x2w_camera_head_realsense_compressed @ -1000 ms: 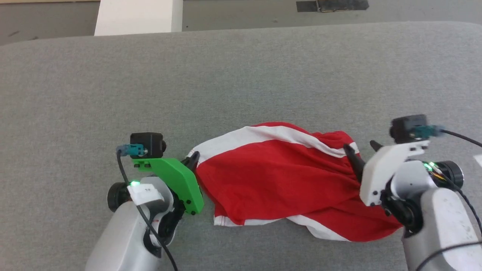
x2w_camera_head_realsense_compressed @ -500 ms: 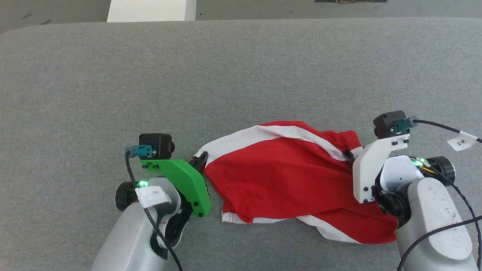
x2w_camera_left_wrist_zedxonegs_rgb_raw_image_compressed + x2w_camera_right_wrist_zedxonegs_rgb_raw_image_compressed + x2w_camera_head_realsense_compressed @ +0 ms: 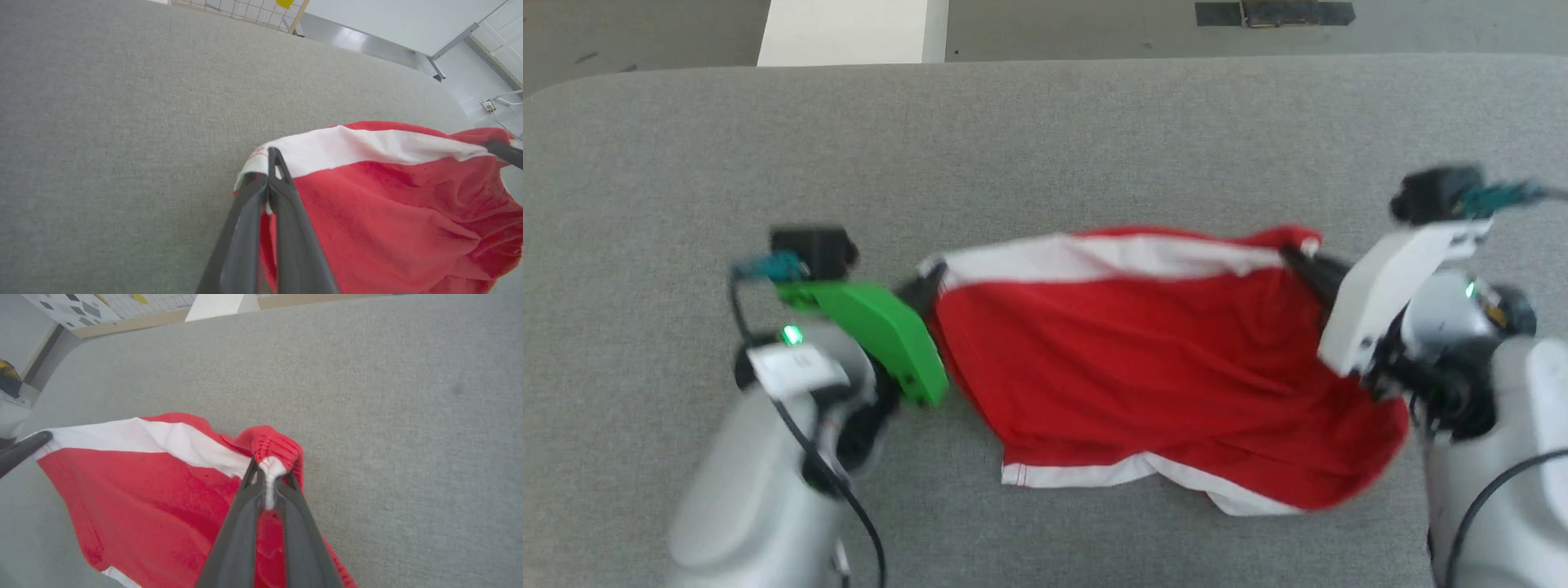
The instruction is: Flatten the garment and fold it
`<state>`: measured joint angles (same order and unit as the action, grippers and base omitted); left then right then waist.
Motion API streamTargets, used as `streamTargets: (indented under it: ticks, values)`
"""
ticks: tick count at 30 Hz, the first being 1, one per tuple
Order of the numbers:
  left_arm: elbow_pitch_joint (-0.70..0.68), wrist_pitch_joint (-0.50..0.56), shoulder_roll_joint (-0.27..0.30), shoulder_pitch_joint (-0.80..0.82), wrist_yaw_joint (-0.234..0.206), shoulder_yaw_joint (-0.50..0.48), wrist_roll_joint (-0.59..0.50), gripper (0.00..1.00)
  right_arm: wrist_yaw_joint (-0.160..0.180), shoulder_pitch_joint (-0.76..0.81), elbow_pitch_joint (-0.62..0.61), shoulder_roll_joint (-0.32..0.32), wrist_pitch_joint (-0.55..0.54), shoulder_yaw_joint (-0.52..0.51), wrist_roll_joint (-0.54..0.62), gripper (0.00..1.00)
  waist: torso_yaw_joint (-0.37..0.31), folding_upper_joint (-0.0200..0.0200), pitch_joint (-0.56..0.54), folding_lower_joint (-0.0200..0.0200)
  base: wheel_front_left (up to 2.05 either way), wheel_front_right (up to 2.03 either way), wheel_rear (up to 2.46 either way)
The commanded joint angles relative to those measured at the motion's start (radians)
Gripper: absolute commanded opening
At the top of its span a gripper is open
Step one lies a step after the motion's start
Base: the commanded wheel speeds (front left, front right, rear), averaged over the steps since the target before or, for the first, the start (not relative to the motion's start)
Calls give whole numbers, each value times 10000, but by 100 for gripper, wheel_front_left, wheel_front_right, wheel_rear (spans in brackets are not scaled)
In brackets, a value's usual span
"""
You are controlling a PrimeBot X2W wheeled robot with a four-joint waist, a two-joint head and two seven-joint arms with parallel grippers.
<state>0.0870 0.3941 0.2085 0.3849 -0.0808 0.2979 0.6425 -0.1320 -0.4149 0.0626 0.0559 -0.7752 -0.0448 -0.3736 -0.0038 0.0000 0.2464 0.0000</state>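
Observation:
The garment (image 3: 1143,367), red shorts with a white stripe along the top edge, hangs stretched between my two grippers above the grey surface. My left gripper (image 3: 927,282) is shut on its left white corner; in the left wrist view the fingers (image 3: 282,192) pinch the white hem of the garment (image 3: 388,204). My right gripper (image 3: 1303,260) is shut on the bunched red waistband at the right; in the right wrist view the right gripper (image 3: 269,477) clamps a red-and-white fold of the garment (image 3: 143,486). The lower hem sags toward me and rests on the surface.
A wide grey padded table (image 3: 1045,147) spreads around the garment, with free room behind and to the left. Beyond its far edge stand a white block (image 3: 845,33) and a dark strip (image 3: 1274,12) on the floor.
The right gripper closed on the garment's right end. Both grippers rose and moved apart, pulling the top edge taut. The head camera shifted slightly.

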Motion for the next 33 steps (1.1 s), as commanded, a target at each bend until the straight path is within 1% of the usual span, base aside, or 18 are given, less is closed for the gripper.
streamTargets:
  ticks: [1, 4, 5, 7, 9, 10, 11, 12, 14, 15, 17, 19, 22, 24, 27, 31, 33]
  values:
    - [-59, 236, 222, 684, 148, -249, 267, 0, 13, -664, -243, 22, -311, -197, -456, 0, 10, 0, 91, 0, 0, 0, 0]
    - [183, 769, 950, 2027, 320, -589, 182, 0, 13, -2040, -210, -7, -982, -714, -1227, 0, -74, 0, 310, 0, 0, 0, 0]
    - [280, 906, 1041, 2449, 330, -744, 284, 0, 13, -2523, -88, -17, -1106, -848, -1321, 0, -105, 0, 396, 0, 0, 0, 0]
    - [519, 1236, 1422, 3472, 388, -840, 129, 0, 13, -3666, 280, -36, -1279, -1093, -1388, 0, -132, 0, 625, 0, 0, 0, 0]
    - [911, 1346, 1571, 4584, 395, -1145, 239, 0, 13, -4865, 776, -48, -1154, -1305, -1396, 0, -151, 0, 874, 0, 0, 0, 0]
    - [1119, 1413, 1786, 5182, 417, -1110, 6, 0, 13, -5514, 1110, -50, -984, -1325, -1451, 0, -165, 0, 1012, 0, 0, 0, 0]
    - [1293, 1402, 1792, 5652, 353, -1207, -2, 0, 13, -6037, 1403, -51, -778, -1335, -1557, 0, -165, 0, 1116, 0, 0, 0, 0]
    - [1503, 1351, 1695, 6176, 194, -1390, 80, 0, 13, -6658, 1828, -52, -516, -1344, -1729, 0, -165, 0, 1243, 0, 0, 0, 0]
    - [1882, 1315, 1912, 7085, 86, -1334, -308, 0, 13, -7749, 2615, -53, 67, -1314, -1879, 0, -175, 0, 1450, 0, 0, 0, 0]
    - [2060, 1221, 1879, 7469, -26, -1441, -319, 0, 13, -8206, 2953, -54, 341, -1237, -1850, 0, -183, 0, 1529, 0, 0, 0, 0]
    - [2330, 948, 2064, 8219, -144, -1386, -744, 0, 13, -9222, 3779, -54, 1057, -1139, -1843, 0, -185, 0, 1698, 0, 0, 0, 0]
    - [2535, 546, 2052, 8796, -307, -1511, -893, 0, 13, -10109, 4603, -55, 1846, -1042, -1809, 0, -185, 0, 1822, 0, 0, 0, 0]
    - [2803, -68, 2090, 9419, -364, -1648, -1052, 0, 13, -11126, 5771, -55, 2918, -885, -1826, 0, -162, 0, 1979, 0, 0, 0, 0]
    - [2913, -491, 2069, 9590, -283, -1706, -1066, 0, 13, -11544, 6385, -55, 3466, -813, -1833, 0, -106, 0, 2073, 0, 0, 0, 0]
    - [3073, -923, 1956, 9403, -28, -1737, -909, 0, 13, -11658, 7027, -55, 3877, -590, -1987, 0, -1, 0, 2137, 0, 0, 0, 0]
    - [3233, -1469, 1768, 8477, 487, -1617, -675, 0, 13, -10863, 7342, -56, 4112, -164, -2174, 0, 161, 0, 2063, 0, 0, 0, 0]
    - [3303, -1741, 1662, 7724, 747, -1530, -549, 0, 13, -10054, 7221, -56, 4096, 61, -2375, 0, 238, 0, 1907, 0, 0, 0, 0]
